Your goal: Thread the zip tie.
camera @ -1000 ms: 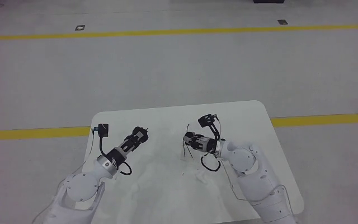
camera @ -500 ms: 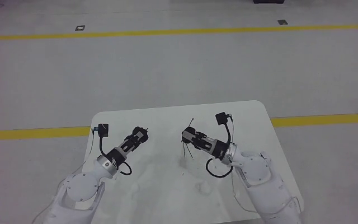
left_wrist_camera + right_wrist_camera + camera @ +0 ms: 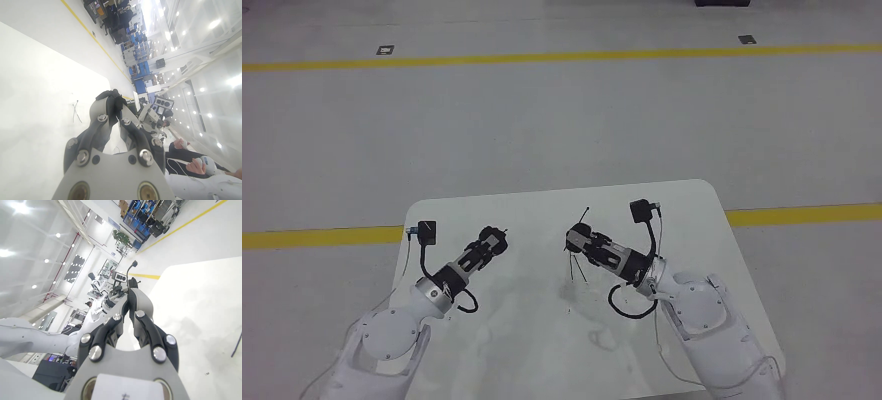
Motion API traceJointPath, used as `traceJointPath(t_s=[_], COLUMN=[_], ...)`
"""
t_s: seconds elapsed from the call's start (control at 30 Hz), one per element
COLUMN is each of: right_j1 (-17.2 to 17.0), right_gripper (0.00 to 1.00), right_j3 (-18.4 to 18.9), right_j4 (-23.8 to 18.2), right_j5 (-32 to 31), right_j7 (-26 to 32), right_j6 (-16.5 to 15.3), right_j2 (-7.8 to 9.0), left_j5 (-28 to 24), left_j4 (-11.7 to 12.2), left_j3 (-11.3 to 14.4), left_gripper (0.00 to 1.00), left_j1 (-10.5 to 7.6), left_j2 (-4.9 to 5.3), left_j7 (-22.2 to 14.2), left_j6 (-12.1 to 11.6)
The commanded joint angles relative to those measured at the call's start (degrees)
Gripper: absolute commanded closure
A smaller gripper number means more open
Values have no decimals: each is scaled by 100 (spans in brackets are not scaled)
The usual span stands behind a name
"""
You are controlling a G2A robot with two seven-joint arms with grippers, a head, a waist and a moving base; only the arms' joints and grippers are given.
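My right gripper (image 3: pixel 575 238) is shut on a black zip tie (image 3: pixel 584 216) near the middle of the white table (image 3: pixel 692 210). In the right wrist view the tie's strap runs out between the pads of the gripper (image 3: pixel 130 283) and ends in its square head (image 3: pixel 134 263), held in the air. Two more black zip ties (image 3: pixel 577 268) lie crossed on the table just below that gripper, and they show again (image 3: pixel 75 111) in the left wrist view. My left gripper (image 3: pixel 492 240) hovers to the left of them, its jaws (image 3: pixel 113 95) shut with nothing seen between them.
One of the two crossed zip ties (image 3: pixel 236 344) lies on the table beside the right gripper. The table's rounded far corner (image 3: pixel 712 188) and its edges are close by. A small dark speck (image 3: pixel 207 373) sits on the tabletop.
The right gripper has turned its wrist and risen slightly toward the far left, carrying one zip tie up off the table. The left arm has stayed where it was.
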Motion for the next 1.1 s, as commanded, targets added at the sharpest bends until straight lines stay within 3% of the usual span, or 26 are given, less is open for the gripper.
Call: traceJointPath(t_s=[0.0, 0.3, 0.5, 1.07], right_j1=[27, 332, 616, 616], right_gripper=[100, 100, 100, 100], right_j3=[-59, -555, -1103, -1103], right_j4=[-14, 124, 374, 374], right_j5=[-47, -646, -858, -858], right_j7=[-200, -866, -1233, -1233], right_j6=[-1, -1, -1, -1], right_j2=[-1, 43, 57, 57], left_j5=[25, -215, -378, -406], left_j4=[-48, -258, -236, -226], left_j3=[11, -51, -216, -247], left_gripper=[100, 100, 100, 100], left_j1=[39, 384, 419, 408], left_j2=[12, 71, 111, 118], left_j7=[-71, -379, -482, -516], left_j6=[54, 203, 163, 138])
